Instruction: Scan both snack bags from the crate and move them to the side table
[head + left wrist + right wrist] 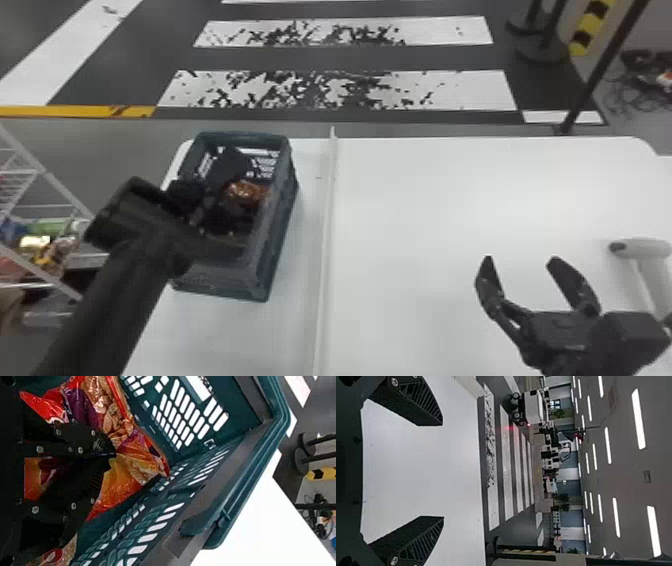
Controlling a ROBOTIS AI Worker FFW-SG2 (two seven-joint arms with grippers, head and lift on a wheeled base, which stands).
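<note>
Showing inside the crate (pixel 280 225), a shiny snack bag (pixel 119 423) is pinched in the closed fingertips of the left gripper (pixel 205 212); the right gripper (pixel 522 259), spread wide and empty, hangs over the white table (pixel 425 210) near the scanner (pixel 645 247)

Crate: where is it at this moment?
In the head view, the crate stands at the left of the white table, beside the raised strip, the left gripper inside it.

White floor stripes (pixel 480 95), yellow-black post (pixel 590 25).
</note>
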